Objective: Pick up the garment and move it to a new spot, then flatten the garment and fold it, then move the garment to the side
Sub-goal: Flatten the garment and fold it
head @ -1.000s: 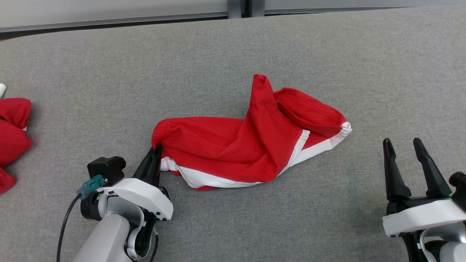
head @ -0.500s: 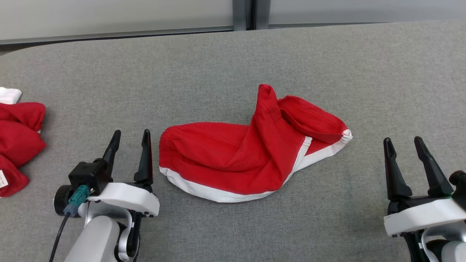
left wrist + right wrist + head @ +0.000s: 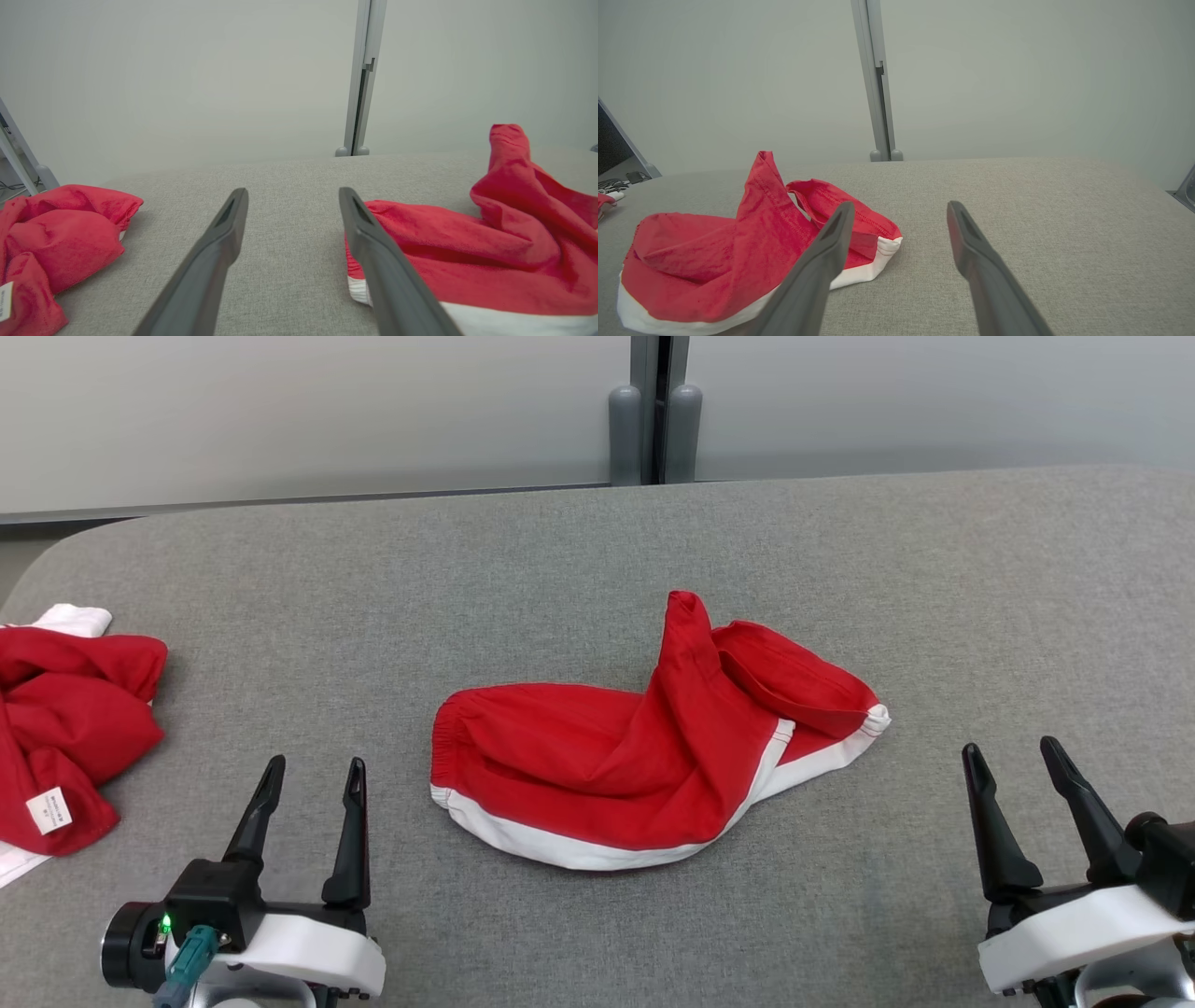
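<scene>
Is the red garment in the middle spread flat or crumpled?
Crumpled. The garment lies bunched on the table, with one red fold peaking upward and layers overlapping.

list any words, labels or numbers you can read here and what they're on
White tag on the red clothes heap at the left of the head view: tiny print, too small to read.
Nothing else: no lettering can be made out on the garment in the middle or on the grey table.

Laboratory-type robot test bench: a grey felt-covered table [image 3: 280, 569] set against plain pale partition panels [image 3: 280, 411] joined by a grey metal post [image 3: 644, 364].
</scene>
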